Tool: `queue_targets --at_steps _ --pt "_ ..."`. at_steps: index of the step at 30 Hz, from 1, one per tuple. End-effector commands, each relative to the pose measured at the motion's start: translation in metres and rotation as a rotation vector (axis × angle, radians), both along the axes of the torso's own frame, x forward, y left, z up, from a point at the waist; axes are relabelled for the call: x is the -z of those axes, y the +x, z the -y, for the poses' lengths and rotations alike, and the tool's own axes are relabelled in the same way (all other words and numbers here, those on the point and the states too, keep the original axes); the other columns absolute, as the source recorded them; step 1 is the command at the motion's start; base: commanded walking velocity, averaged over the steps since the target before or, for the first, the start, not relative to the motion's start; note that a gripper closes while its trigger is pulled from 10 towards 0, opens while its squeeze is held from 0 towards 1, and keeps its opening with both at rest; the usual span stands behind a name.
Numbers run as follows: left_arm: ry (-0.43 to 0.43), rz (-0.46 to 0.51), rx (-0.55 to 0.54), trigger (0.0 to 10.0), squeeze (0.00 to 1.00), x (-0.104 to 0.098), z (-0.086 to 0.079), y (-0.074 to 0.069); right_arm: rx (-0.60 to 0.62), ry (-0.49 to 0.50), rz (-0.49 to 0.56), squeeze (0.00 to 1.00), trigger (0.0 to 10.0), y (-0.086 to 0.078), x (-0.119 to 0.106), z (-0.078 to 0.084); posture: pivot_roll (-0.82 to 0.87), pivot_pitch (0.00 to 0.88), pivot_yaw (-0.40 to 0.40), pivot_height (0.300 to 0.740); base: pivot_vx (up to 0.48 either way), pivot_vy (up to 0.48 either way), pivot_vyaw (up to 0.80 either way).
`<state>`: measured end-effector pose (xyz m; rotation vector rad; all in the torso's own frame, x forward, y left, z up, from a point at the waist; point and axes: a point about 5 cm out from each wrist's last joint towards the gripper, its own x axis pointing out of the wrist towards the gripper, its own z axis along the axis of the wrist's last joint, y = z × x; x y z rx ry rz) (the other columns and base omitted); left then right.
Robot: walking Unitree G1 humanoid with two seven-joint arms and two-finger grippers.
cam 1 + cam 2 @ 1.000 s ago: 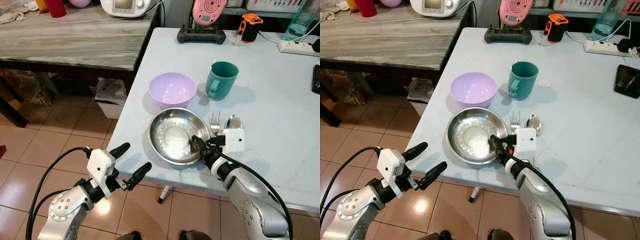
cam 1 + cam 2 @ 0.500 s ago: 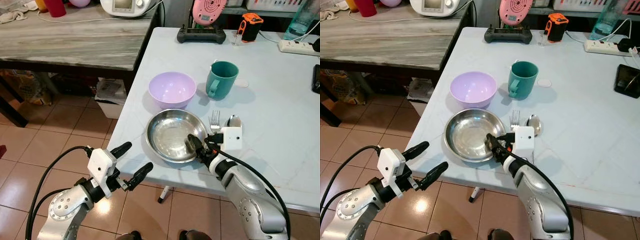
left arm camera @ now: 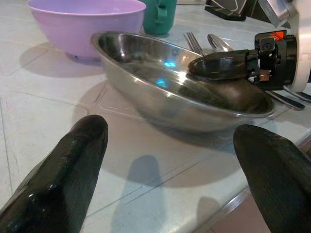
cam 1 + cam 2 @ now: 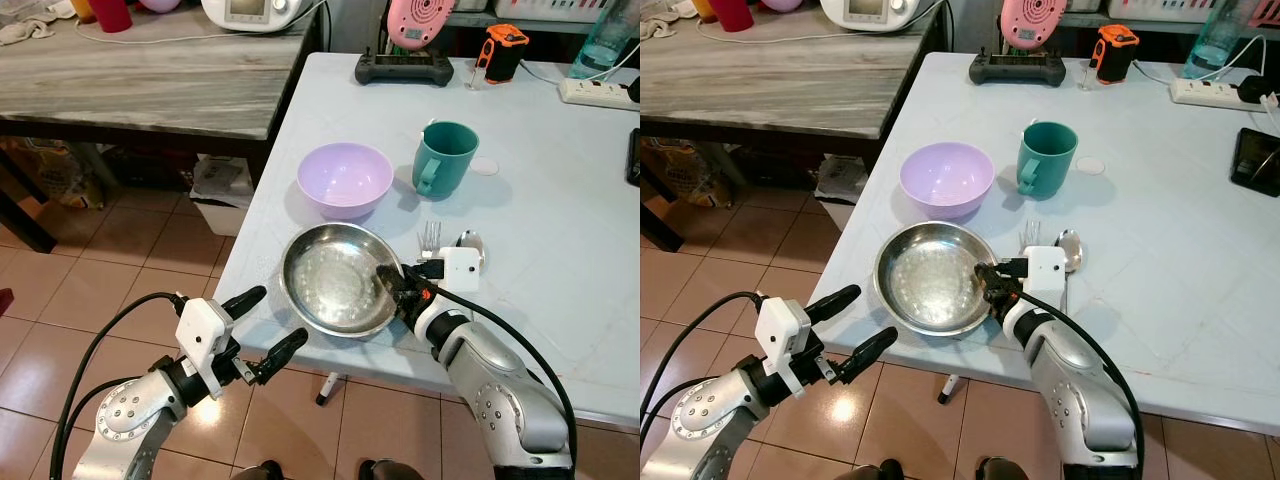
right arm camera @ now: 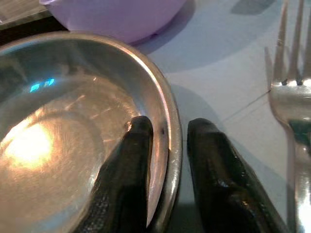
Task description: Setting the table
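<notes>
A steel bowl (image 4: 330,285) sits near the front edge of the pale blue table (image 4: 560,200). My right gripper (image 4: 393,285) is shut on the bowl's right rim (image 5: 171,131), one finger inside, one outside. Behind it stand a lilac bowl (image 4: 345,178) and a teal mug (image 4: 442,158). A fork (image 4: 429,238) and spoon (image 4: 468,240) lie just right of the steel bowl. My left gripper (image 4: 266,325) hangs open off the table's front left edge, empty, its fingertips (image 3: 77,165) pointing at the bowl (image 3: 170,77).
A wooden table (image 4: 150,70) stands to the left, with a bin (image 4: 222,195) in the gap between. At the table's far end are a black controller (image 4: 403,70), an orange device (image 4: 498,50) and a power strip (image 4: 598,92). Tiled floor lies below.
My right gripper has dragged the steel bowl left and a little toward the front edge. The left gripper has stayed where it was.
</notes>
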<state>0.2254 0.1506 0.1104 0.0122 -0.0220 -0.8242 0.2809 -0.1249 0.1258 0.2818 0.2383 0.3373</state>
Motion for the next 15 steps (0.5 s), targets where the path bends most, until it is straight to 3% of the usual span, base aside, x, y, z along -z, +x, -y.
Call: queue_targets --at_steps 1,15 --pt "0.005 0.000 0.022 10.0 0.00 -0.0022 0.0007 -0.0032 0.001 0.016 -0.056 0.00 0.0 -0.0012 0.0083 0.0009 -0.13 0.175 0.041 0.740 0.000 0.000 0.00" --pt "0.006 -0.006 0.036 10.0 0.00 -0.0016 0.0022 -0.0022 0.033 0.093 -0.102 0.00 0.0 0.0004 0.0099 0.0006 -0.13 0.173 0.049 0.740 0.000 0.000 0.00"
